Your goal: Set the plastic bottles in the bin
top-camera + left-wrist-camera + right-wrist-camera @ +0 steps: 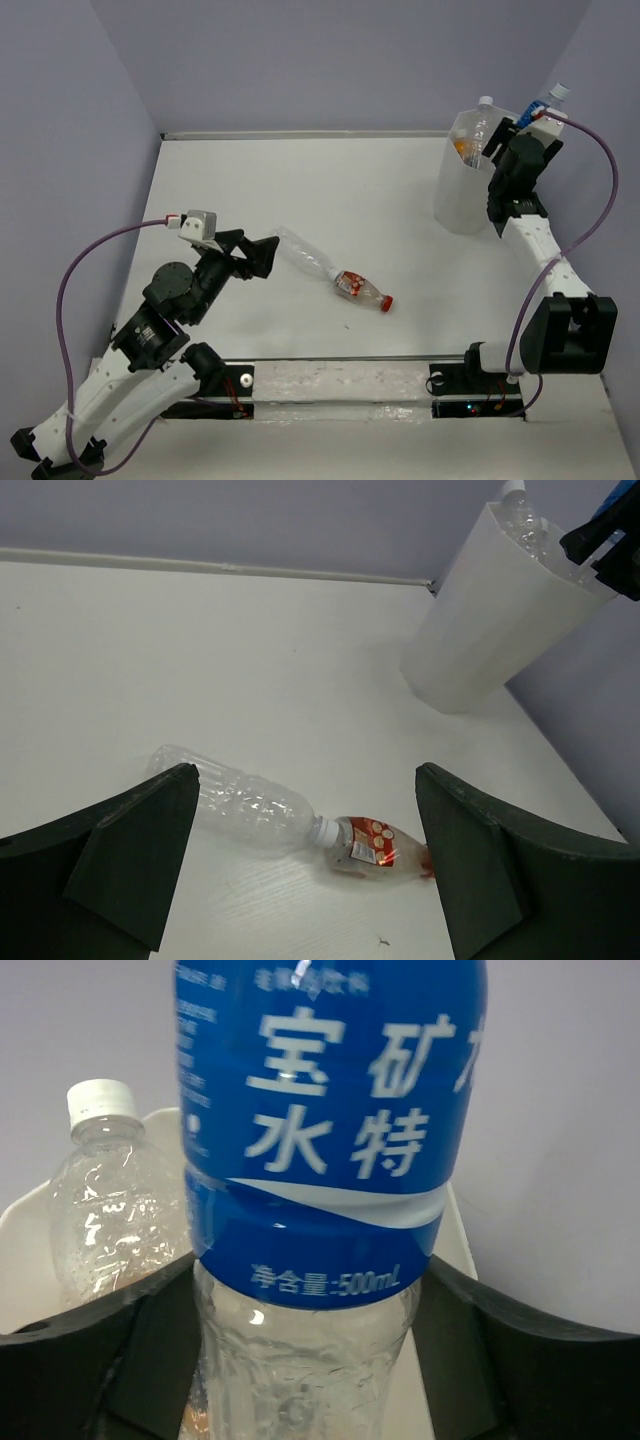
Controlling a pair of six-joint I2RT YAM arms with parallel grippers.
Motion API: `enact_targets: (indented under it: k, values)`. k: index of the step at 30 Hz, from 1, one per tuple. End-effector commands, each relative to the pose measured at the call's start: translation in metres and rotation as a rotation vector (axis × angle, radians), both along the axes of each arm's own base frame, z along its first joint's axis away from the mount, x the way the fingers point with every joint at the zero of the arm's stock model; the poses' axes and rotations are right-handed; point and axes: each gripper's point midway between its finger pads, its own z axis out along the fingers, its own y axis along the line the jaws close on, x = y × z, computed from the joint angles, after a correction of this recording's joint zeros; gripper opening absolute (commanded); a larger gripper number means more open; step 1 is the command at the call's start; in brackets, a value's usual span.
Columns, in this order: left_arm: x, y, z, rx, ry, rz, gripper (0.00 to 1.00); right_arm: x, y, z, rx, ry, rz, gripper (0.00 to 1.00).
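While the right gripper (522,128) opens around the blue bottle (553,97) at the rim of the bin (455,200), dropping it is the step in hand. With jaws apart, the left gripper (263,256) faces the clear bottle (302,254) and red bottle (362,288) lying on the table (400,180).

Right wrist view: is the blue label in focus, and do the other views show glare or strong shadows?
Right wrist: print on the blue-labelled bottle is readable, slightly soft, with small highlights; top external: even light, the table bright, shadows faint; left wrist: a bright glint on the red-labelled bottle, shadows weak.
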Motion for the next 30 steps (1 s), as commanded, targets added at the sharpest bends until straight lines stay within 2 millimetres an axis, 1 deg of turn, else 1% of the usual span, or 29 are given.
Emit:
enact_targets:
  k: [1,3,4,5,6,8,11,12,15,16,17,18,20,21,22,23,24,25,27,28,30]
  values:
    - [0.007,-0.005,0.001,0.01,-0.006,-0.002,0.99,-0.01,0.001,0.022,0.004,-0.062,0.014,0.86]
    - [0.008,-0.006,-0.001,0.013,0.0,0.0,0.99,-0.012,0.001,0.022,-0.002,-0.054,0.014,0.92]
    - [0.009,-0.006,-0.002,0.014,0.003,0.003,0.99,-0.012,0.001,0.025,-0.002,-0.057,0.014,0.97]
    - [0.01,-0.006,-0.003,0.018,0.005,0.003,0.99,-0.012,0.001,0.026,-0.002,-0.054,0.018,0.98]
    - [0.01,-0.006,-0.003,0.018,0.009,0.004,0.99,-0.012,0.002,0.028,-0.001,-0.056,0.023,0.99]
    - [0.013,-0.006,-0.006,0.021,0.017,0.011,0.99,-0.013,0.005,0.039,0.004,-0.07,0.038,0.99]
    - [0.016,-0.008,-0.011,0.032,0.04,0.017,0.99,-0.017,0.004,0.047,0.013,-0.082,0.033,0.99]
    - [0.017,-0.008,-0.013,0.033,0.045,0.017,0.99,-0.021,0.005,0.054,0.019,-0.099,0.033,0.99]
    - [0.022,-0.009,-0.019,0.042,0.071,0.03,0.99,-0.035,0.007,0.064,0.052,-0.131,0.035,0.98]
    - [0.025,-0.009,-0.023,0.045,0.087,0.038,0.99,-0.038,0.011,0.062,0.066,-0.121,0.058,0.98]
    - [0.026,-0.009,-0.025,0.048,0.096,0.042,0.99,-0.047,0.016,0.069,0.096,-0.153,0.079,0.97]
    - [0.027,-0.009,-0.027,0.049,0.106,0.045,0.99,-0.053,0.02,0.072,0.111,-0.167,0.098,0.96]
    - [0.031,-0.011,-0.035,0.064,0.135,0.05,0.99,-0.06,0.034,0.074,0.14,-0.177,0.179,0.96]
    - [0.033,-0.011,-0.037,0.062,0.146,0.055,0.99,-0.07,0.041,0.076,0.164,-0.19,0.212,0.96]
    - [0.035,-0.013,-0.043,0.067,0.17,0.062,0.99,-0.071,0.056,0.077,0.186,-0.192,0.295,0.95]
    - [0.037,-0.013,-0.046,0.075,0.179,0.062,0.99,-0.073,0.065,0.078,0.187,-0.189,0.343,0.95]
    - [0.039,-0.014,-0.049,0.065,0.2,0.069,0.99,-0.077,0.073,0.073,0.207,-0.166,0.383,0.95]
    - [0.042,-0.017,-0.056,0.074,0.229,0.071,0.99,-0.081,0.094,0.069,0.224,-0.138,0.481,0.95]
    - [0.046,-0.019,-0.065,0.067,0.271,0.082,0.99,-0.085,0.12,0.063,0.252,-0.104,0.602,0.93]
    - [0.051,-0.023,-0.074,0.054,0.315,0.087,0.99,-0.091,0.149,0.053,0.274,-0.06,0.719,0.92]
    - [0.055,-0.025,-0.084,0.034,0.365,0.103,0.99,-0.098,0.18,0.038,0.279,-0.005,0.835,0.88]
